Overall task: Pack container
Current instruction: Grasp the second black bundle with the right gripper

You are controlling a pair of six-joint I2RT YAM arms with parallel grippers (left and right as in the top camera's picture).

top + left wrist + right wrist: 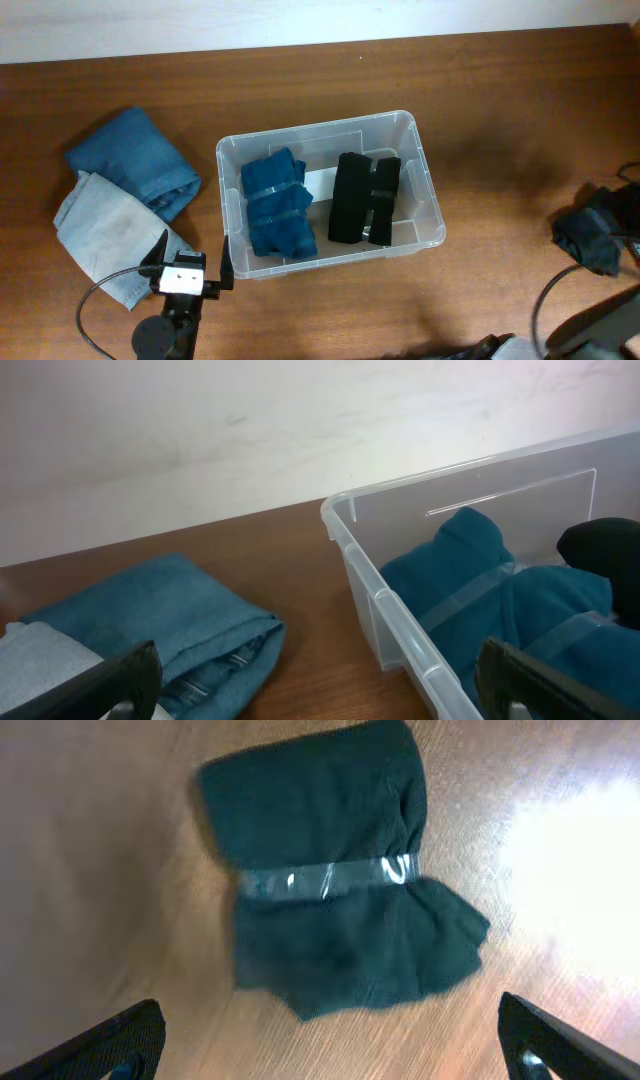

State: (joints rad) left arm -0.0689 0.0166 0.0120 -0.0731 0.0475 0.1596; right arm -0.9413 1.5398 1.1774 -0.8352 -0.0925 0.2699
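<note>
The overhead camera looks straight down from high above the table [500, 100], with the container [316, 129] near mid-frame. The left wrist camera sits low by the container's near left corner, facing level toward the wall [250, 430]. Both views show the blue jeans [135, 160] left of the container. The right wrist camera looks down closely on a dark bundle [335, 880], which in the overhead view lies well to the right of the container.

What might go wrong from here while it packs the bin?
The right gripper hangs open over the dark bundle, held by one tape band; pinching its loose end may let it slip or unroll.
The blue bundle and black bundle fill much of the container, so the folded jeans may snag its rim.
The left gripper sits near the container's corner; a swing might shove it.
</note>
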